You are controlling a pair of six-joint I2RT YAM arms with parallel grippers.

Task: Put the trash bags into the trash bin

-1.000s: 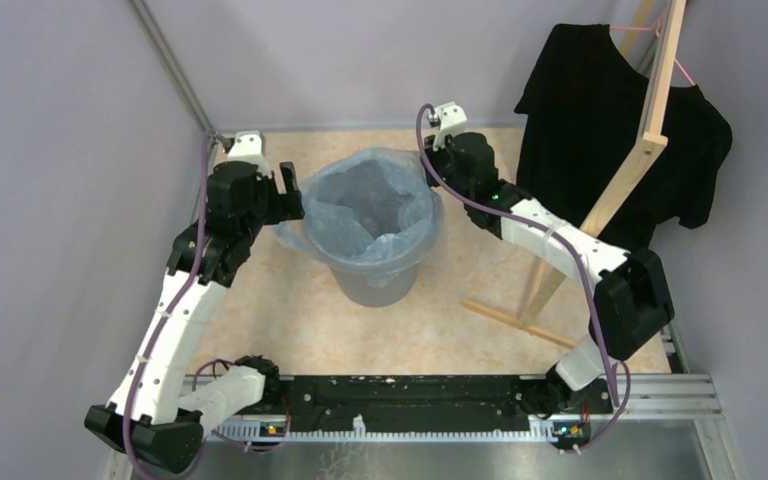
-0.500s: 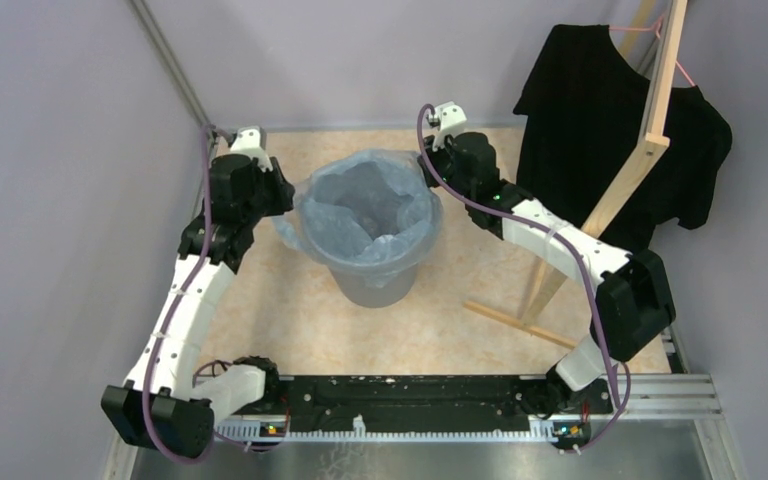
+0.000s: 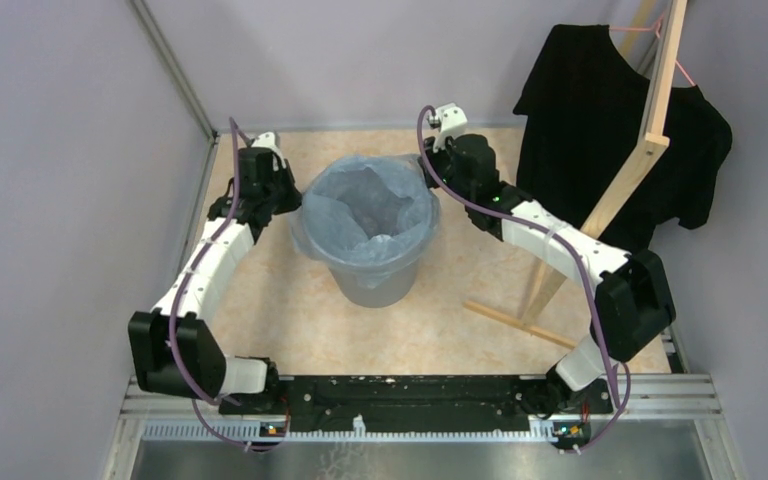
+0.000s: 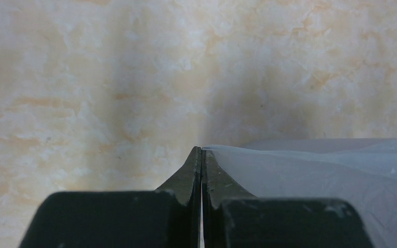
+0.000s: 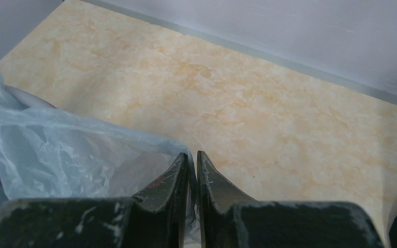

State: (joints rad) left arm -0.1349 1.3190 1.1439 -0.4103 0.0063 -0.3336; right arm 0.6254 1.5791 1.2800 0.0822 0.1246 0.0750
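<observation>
Left arm has moved down at the left side of the bin, and its gripper has closed from wide open to fully shut; the bag's loose left flap, which earlier sagged over the side, now sits drawn closer to the rim. The grey trash bin (image 3: 375, 282) stands upright near the middle of the marbled beige surface (image 3: 290, 320), between the two arms. The pale blue, crinkly trash bag (image 3: 365, 210) is inside it, its mouth spread open and folded outward over the rim. The left gripper (image 3: 282, 192) is at the rim's far-left side. In its wrist view the fingers meet with no gap, and a taut sheet of film starts right at their tips, so it appears to be pinching the bag's edge. The right gripper (image 3: 430, 178) is at the opposite, far-right side of the rim, nearly closed, with film draped over one finger and caught between the two. Holding the bag at opposite sides looks meant to keep its mouth stretched so the edge can be seated around the rim. A black T-shirt (image 3: 600, 110) hangs on a wooden rack (image 3: 650, 150) to the right, well apart from the bin.
</observation>
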